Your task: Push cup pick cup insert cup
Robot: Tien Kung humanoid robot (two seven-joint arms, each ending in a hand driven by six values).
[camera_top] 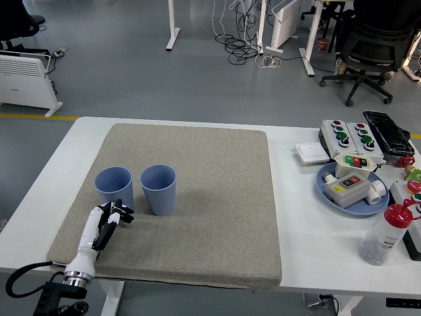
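Note:
Two blue cups stand upright on the grey mat (197,217). The left cup (114,187) is close beside the right cup (158,189), with a small gap between them. My left hand (113,215) comes in from the lower left, fingers partly closed and holding nothing. Its fingertips (122,209) are at the base of the left cup on its near side. The right arm is out of view.
A blue plate (327,191) with plastic containers sits at the right. A clear bottle with a red cap (385,234) stands near the front right. Button boxes (345,135) and a white switch plate (310,153) lie behind them.

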